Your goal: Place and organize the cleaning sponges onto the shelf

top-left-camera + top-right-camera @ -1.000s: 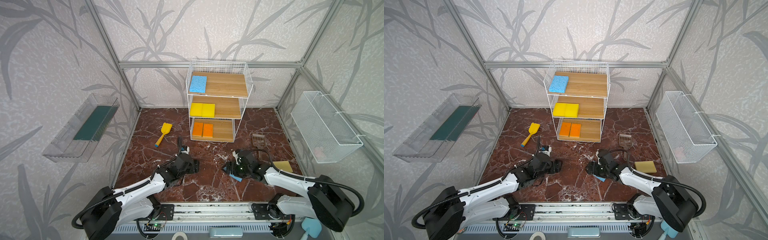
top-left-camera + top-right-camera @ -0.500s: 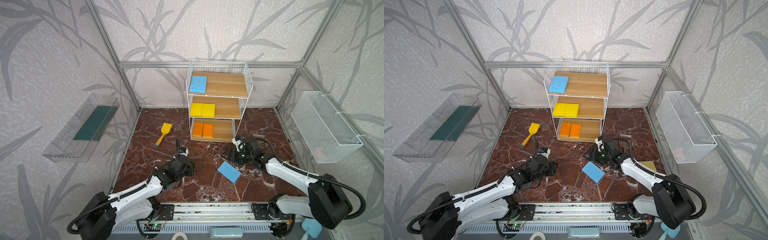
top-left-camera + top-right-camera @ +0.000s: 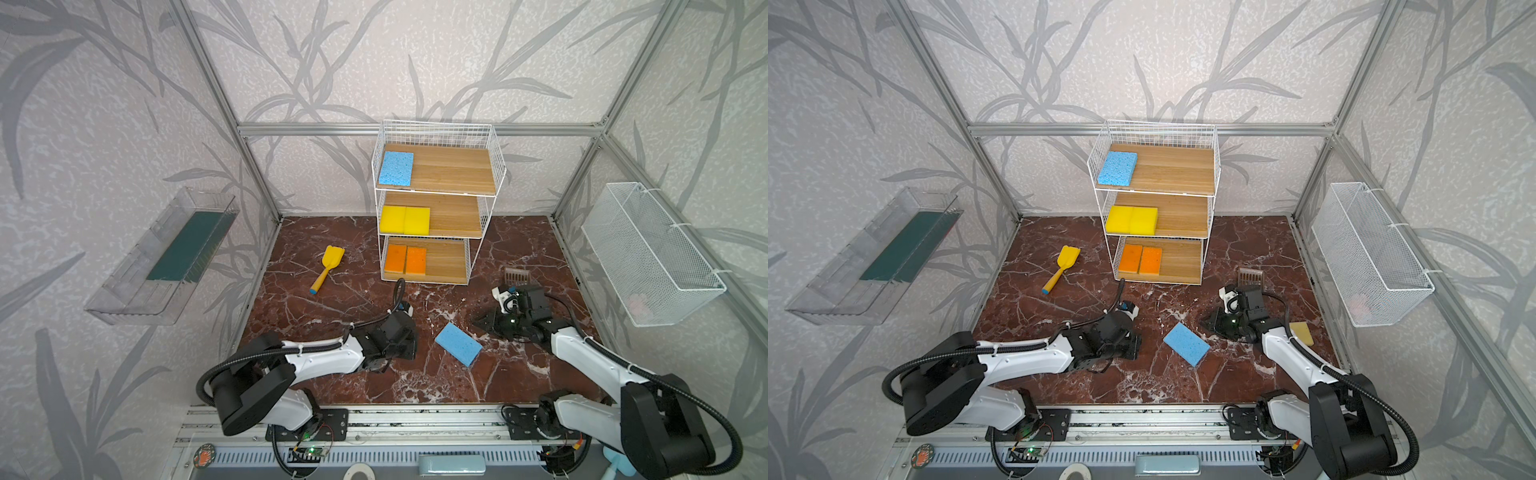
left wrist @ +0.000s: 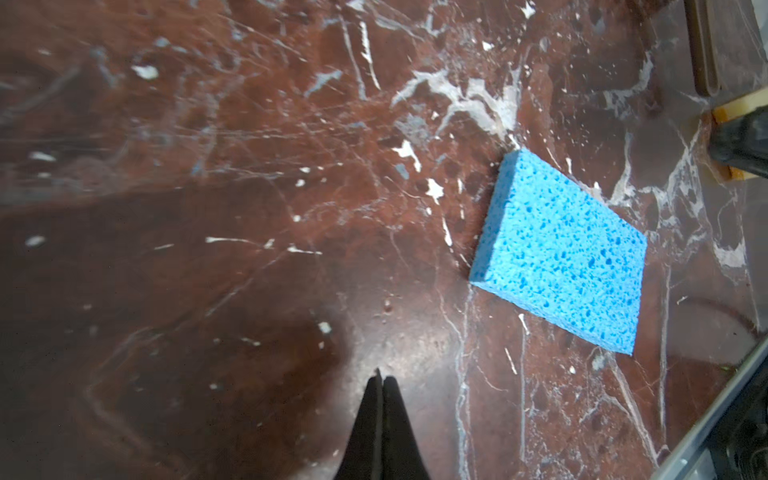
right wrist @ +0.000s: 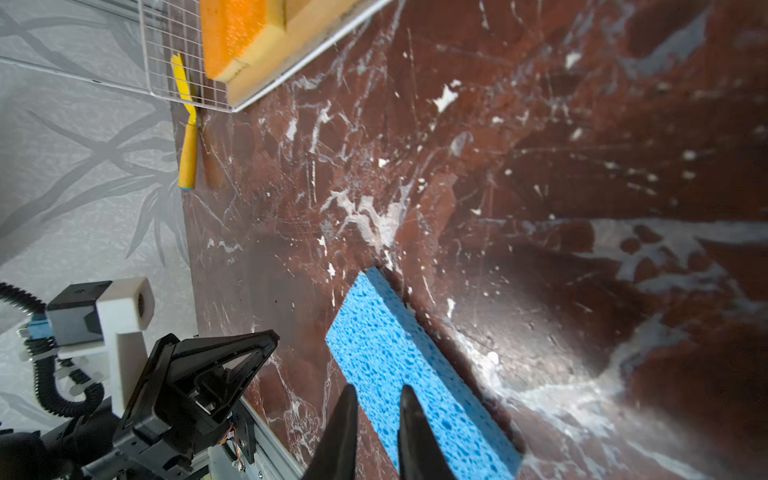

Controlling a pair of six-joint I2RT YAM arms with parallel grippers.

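Beige sponge (image 3: 1305, 333), half hidden behind right arm (image 3: 1287, 357)

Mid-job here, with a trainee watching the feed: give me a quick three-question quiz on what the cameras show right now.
1. True or false: the right claw grips the loose blue sponge.
2. Which tier of the shelf holds the yellow sponges? A top, B middle, C bottom.
3. How many sponges lie on the shelf?
Key: 1 false, the loose blue sponge lies free on the floor; 2 B; 3 five.
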